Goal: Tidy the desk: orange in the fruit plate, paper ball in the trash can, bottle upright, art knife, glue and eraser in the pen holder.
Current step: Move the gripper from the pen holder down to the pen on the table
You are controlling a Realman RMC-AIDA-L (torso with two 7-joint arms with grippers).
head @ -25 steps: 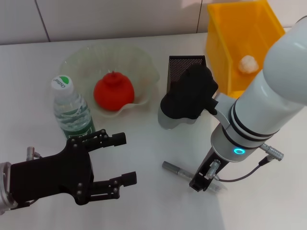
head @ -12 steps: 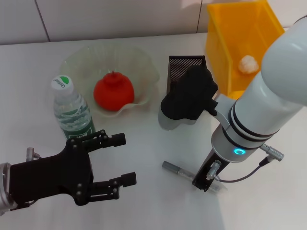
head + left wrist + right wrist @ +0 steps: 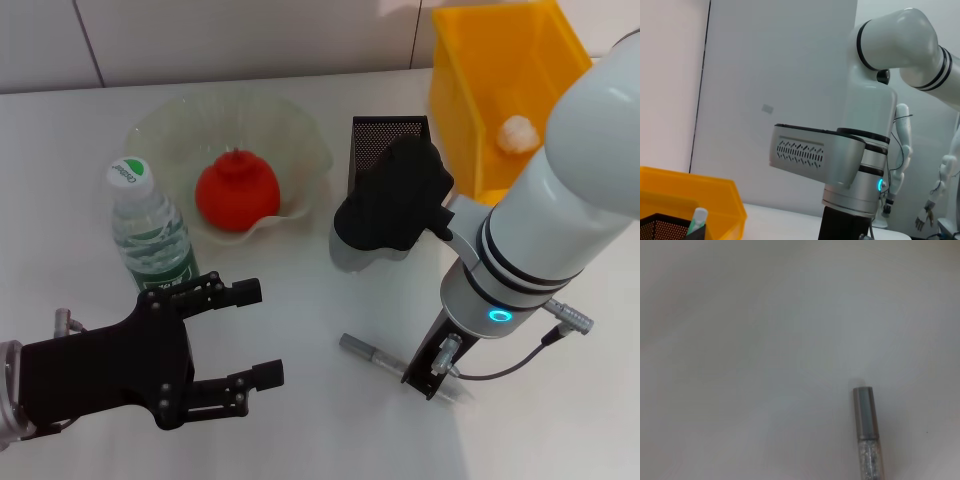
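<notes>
You had the pen holder (image 3: 389,148) as your landmark at mid-desk, a black mesh cup standing upright; the left wrist view showed a pale stick-like item (image 3: 696,221) poking out of it, though what it was could not be told. On the robot's left of the holder sat the fruit plate (image 3: 295,125), and the orange (image 3: 236,191) lay inside it. Further left and nearer the robot than the plate, the bottle (image 3: 150,228) stood upright, cap on top. On the robot's right of the holder, just beside it, stood the trash can (image 3: 470,90), with the paper ball (image 3: 517,132) resting inside.

Nearer the robot than the holder, a slim item with a grey metal cap and a clear glittery body (image 3: 372,352) lay flat on the desk (image 3: 300,300). Your right gripper (image 3: 430,378) was low at this item's clear end, pointing down; its claw was nearly closed, but you could not tell from these views whether it held anything.

Your left gripper (image 3: 250,333) hovered near the robot's left front, well away from the holder and just in front of the bottle, fingers (image 3: 230,292) spread wide apart and holding nothing.
</notes>
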